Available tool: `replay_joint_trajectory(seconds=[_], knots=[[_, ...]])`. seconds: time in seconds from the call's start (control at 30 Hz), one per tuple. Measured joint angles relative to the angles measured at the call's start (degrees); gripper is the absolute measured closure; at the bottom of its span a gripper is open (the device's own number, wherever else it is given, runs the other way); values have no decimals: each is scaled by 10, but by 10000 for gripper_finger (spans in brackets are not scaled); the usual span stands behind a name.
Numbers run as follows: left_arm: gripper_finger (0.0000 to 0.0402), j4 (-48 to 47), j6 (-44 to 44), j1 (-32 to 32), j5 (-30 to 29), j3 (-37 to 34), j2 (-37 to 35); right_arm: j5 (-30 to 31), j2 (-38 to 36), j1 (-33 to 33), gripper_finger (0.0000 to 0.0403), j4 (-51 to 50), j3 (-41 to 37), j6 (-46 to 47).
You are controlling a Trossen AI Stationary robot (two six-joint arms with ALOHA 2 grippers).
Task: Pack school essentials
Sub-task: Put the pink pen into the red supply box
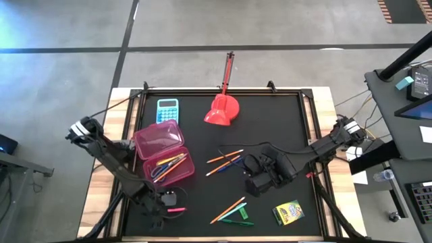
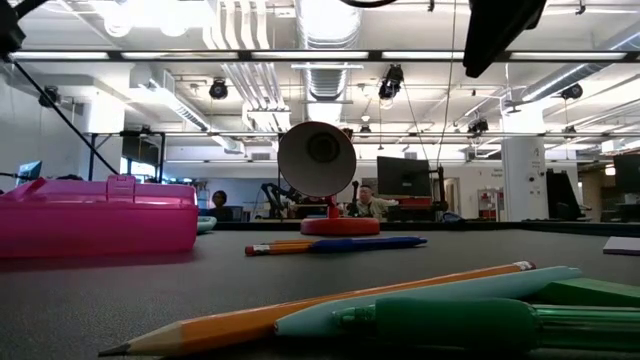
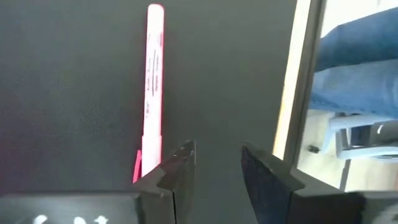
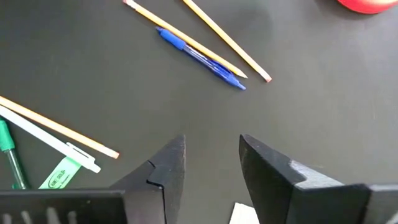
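Note:
An open pink box (image 1: 164, 152) at the table's left holds several pencils and pens. My left gripper (image 1: 167, 200) (image 3: 217, 165) hovers open close to the near edge, and a pink highlighter (image 3: 152, 93) (image 1: 177, 210) lies on the mat beside it, outside the fingers. My right gripper (image 1: 260, 179) (image 4: 211, 155) stands open over bare mat at mid-table. Ahead of it lie a blue pen (image 4: 200, 60) and two orange pencils (image 4: 227, 40). An orange pencil (image 1: 228, 209), a white pen (image 4: 50, 140) and a green pen (image 1: 237, 221) lie near the front. The crayon box (image 1: 288, 212) lies front right.
A light-blue calculator (image 1: 167, 110) and a red desk lamp with a long arm sit at the far side. A small white piece (image 4: 244, 214) shows under my right gripper. The table's wooden edge (image 3: 291, 81) runs close to my left gripper, and a person's leg (image 3: 354, 68) is beyond it.

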Motion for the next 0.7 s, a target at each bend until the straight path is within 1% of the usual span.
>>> replay_joint_trajectory(seconds=[0.17,0.33,0.47,0.57,0.7], knots=[[290,0,2,0,2,0,11,0,0,0,259,0,0,-1],[290,-2,47,0,-9,4,7,0,0,-1,259,0,-1,-5],[290,-7,112,-1,-41,25,8,0,0,-1,259,0,-3,-8],[290,-30,152,-3,-82,32,10,0,0,-1,259,0,-8,-8],[290,-50,151,-3,-118,34,10,0,0,-1,259,0,-20,-3]])
